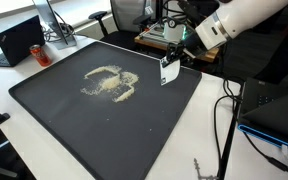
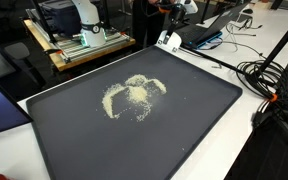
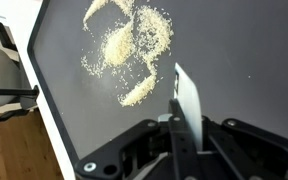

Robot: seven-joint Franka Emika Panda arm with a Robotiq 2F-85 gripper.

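White card (image 1: pixel 168 72) in gripper (image 1: pixel 171 57) (tight grip) near tray (image 1: pixel 187 102) edge, grains (image 1: pixel 109 83) apart

Black laptop (image 1: pixel 19 40), tangled black cables (image 2: pixel 269 78), wooden cart (image 2: pixel 81 55), dark office chair (image 1: pixel 129 12)

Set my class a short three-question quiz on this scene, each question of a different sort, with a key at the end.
1. True or false: the gripper is shut on a white card.
2. Where do the pale grains lie? A) heaped in a bowl B) scattered near the middle of the dark mat C) on the floor
3. In the wrist view, does the white card touch the pale grains, yes or no?

Key: 1 true; 2 B; 3 no, bare mat shows between them.
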